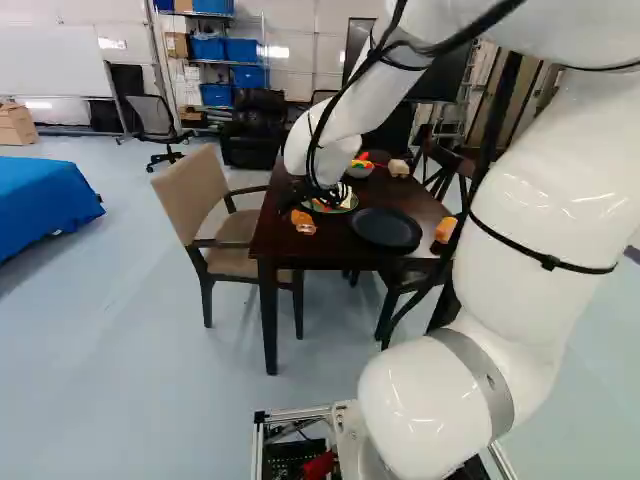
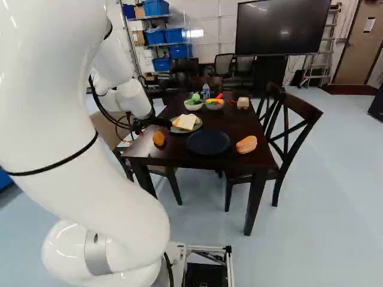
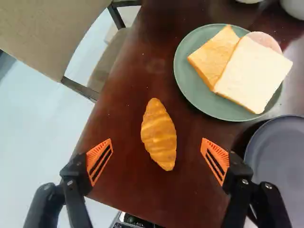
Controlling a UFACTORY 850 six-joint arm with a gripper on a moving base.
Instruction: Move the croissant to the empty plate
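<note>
Dark wood, glossy: the tabletop (image 3: pixel 128 190). Croissant (image 3: pixel 159 134) lies directly on it, near the edge on the side of the padded chair (image 3: pixel 47 28), well apart from that edge's drop only by a modest strip of wood.

Gripper (image 3: pixel 157 141) empty, its fingers wide apart, an orange pad to each side of the croissant, neither touching. The stance looks chosen so that closing would press the long flanks across the narrow waist; the croissant sits a little askew to that line. Height over the wood about a hand's breadth. Likely step: line up for the pick, go down, close gently. Crust may be soft or slick; expect some roll.

Goal, the dark plate (image 3: pixel 280 156), bare, just beside the green plate (image 3: pixel 190 85). That one is taken: bread (image 3: pixel 254 73) with a round pink slice (image 3: pixel 266 40) poking from under it. The finger nearer the dark plate stands close to its rim, so a descent there could knock it. A low carry might also brush the green plate; better to lift first, then go across.

Beyond the dark plate in the right base view, an orange food piece (image 2: pixel 246 144). Farther back, two bowls (image 2: pixel 203 106), a bottle (image 2: pixel 206 91), a small box (image 2: pixel 243 103): all off the likely path. Wooden chair (image 2: pixel 293 128) on the far side, no hindrance.
</note>
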